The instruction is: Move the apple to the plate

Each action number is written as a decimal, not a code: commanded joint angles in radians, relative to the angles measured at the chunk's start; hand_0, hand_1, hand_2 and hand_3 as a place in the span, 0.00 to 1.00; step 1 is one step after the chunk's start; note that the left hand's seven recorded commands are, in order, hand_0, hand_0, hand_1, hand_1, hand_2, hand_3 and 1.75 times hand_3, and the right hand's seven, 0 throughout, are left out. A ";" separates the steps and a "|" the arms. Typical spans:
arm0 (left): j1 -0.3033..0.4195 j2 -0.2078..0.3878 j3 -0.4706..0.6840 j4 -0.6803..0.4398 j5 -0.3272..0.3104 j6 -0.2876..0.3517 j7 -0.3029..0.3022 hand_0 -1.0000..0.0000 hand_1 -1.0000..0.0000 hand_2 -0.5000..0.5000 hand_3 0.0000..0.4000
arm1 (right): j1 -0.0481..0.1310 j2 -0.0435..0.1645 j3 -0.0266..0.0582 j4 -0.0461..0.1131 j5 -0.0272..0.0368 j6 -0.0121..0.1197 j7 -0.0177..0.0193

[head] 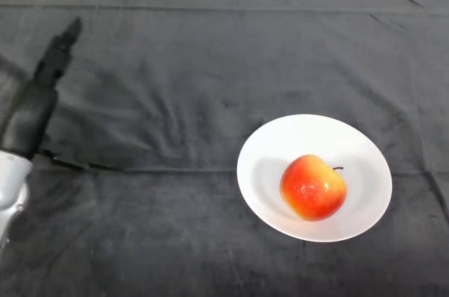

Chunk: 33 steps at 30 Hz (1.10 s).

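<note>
Resting inside the plate (261, 144) toward the worktop's right side, the apple (313, 187) looks delivered. Your left hand (43, 85) sits well apart near the left edge, fingers straight, holding nothing. Judgement: only pulling the arm clear remains.

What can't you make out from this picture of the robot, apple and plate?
- Head view: the left hand shows edge-on, so its fingers can't be read.
- The arm is cut off by the left edge.
- The apple hides its own underside and part of the plate.
</note>
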 commanded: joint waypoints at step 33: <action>0.083 0.162 0.240 0.088 -0.073 0.208 0.131 1.00 1.00 0.50 0.00 | -0.014 -0.018 -0.0035 -0.002 0.0179 -0.008 0.0013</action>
